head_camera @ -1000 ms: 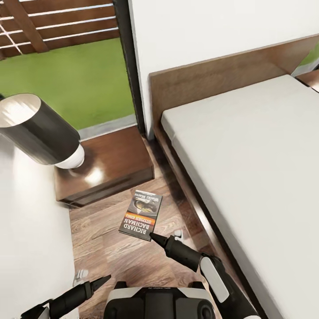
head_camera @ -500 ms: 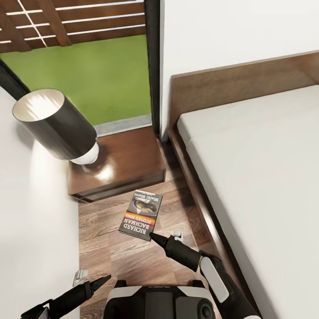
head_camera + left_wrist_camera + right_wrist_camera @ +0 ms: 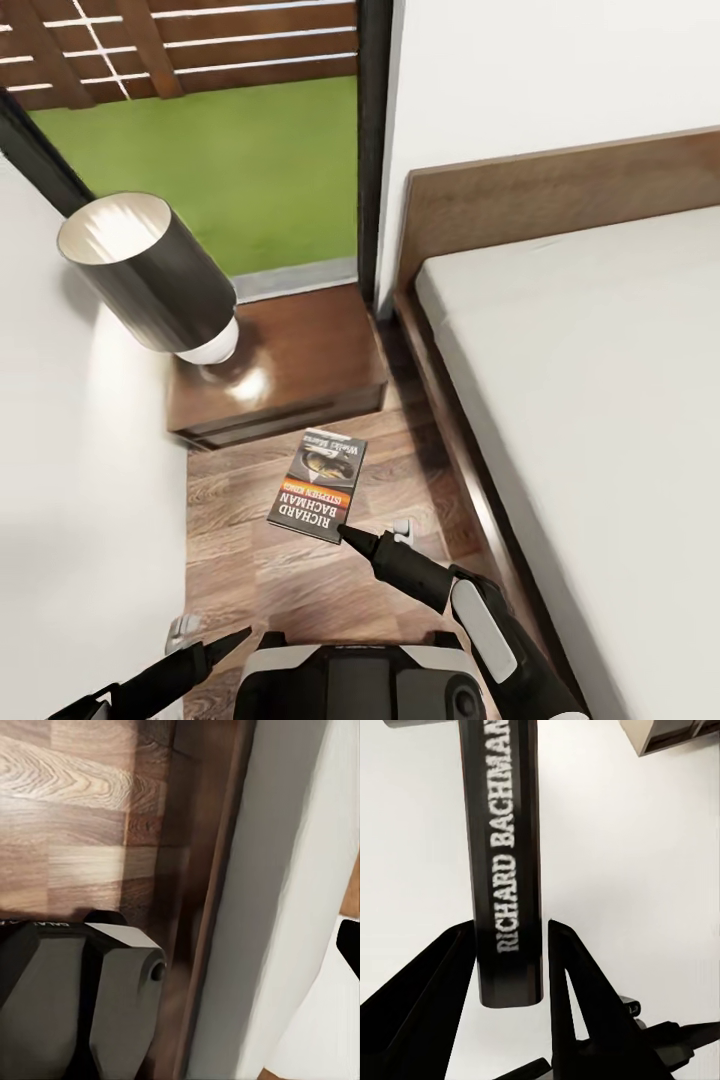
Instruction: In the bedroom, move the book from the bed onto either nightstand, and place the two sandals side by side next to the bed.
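Since the right claw point(image 3: 345, 531) has its two fingers pressed on the spine of the book point(image 3: 318, 484), with no gap, the book hangs in the air over the wood floor point(image 3: 250, 560), just in front of the robot. It is near the nightstand point(image 3: 300, 355), but not on it. I think the good way is to lift the book over the near edge of the nightstand, go to the bare right part, and lay it flat before letting go. It should stay well away from the lamp point(image 3: 150, 265), which stands on the left part and could tip.

The left claw point(image 3: 235, 637) is low and near, and I cannot tell if it is open. The lamp shade hides some of the nightstand top. The bed point(image 3: 600, 400) on the right is cut off, so I cannot see all of it. Far off, grass shows through the window point(image 3: 250, 170).
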Available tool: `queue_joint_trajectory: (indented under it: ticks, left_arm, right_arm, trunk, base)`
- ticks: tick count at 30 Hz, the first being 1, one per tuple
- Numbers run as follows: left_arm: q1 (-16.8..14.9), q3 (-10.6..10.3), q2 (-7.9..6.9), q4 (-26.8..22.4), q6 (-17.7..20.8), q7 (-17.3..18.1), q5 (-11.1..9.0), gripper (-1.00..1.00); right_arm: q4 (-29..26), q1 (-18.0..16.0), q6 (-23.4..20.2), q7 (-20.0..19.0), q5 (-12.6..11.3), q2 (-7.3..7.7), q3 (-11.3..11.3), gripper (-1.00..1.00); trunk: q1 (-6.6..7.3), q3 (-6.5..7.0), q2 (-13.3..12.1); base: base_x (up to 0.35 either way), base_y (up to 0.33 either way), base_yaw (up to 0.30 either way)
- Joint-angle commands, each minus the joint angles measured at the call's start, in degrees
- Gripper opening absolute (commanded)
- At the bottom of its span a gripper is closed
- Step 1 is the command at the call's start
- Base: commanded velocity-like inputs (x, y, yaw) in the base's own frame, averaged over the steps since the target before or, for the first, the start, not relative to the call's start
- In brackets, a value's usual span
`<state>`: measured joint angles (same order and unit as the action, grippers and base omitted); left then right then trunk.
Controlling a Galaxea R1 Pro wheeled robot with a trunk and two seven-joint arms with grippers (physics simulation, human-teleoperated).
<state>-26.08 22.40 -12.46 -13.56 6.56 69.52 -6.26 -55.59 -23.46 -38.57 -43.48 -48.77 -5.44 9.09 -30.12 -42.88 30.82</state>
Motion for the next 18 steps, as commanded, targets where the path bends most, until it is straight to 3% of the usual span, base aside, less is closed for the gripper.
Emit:
queue_joint_trajectory:
  ticks: [1, 12, 18]
  left_arm:
    - [-0.02, -0.17, -0.02, 0.03, 0.59, 0.18, -0.42, 1.00]
    - [-0.02, -0.17, -0.02, 0.02, 0.65, 0.18, -0.42, 1.00]
    - [-0.02, -0.17, -0.02, 0.02, 0.61, 0.18, -0.42, 1.00]
  right_arm:
    - [-0.01, -0.01, -0.37, 0.06, -0.36, -0.01, -0.02, -1.00]
    - [-0.02, -0.01, -0.37, 0.06, -0.36, 0.04, -0.03, -1.00]
    - [-0.04, -0.01, -0.37, 0.06, -0.36, 0.07, -0.03, -1.00]
  trunk:
    - [-0.02, -0.06, 0.06]
    - [-0.02, -0.10, 0.06]
    - [-0.02, -0.10, 0.06]
  base:
    - [0.063, 0.000, 0.177]
    - [0.254, 0.000, 0.034]
    - [0.069, 0.000, 0.001]
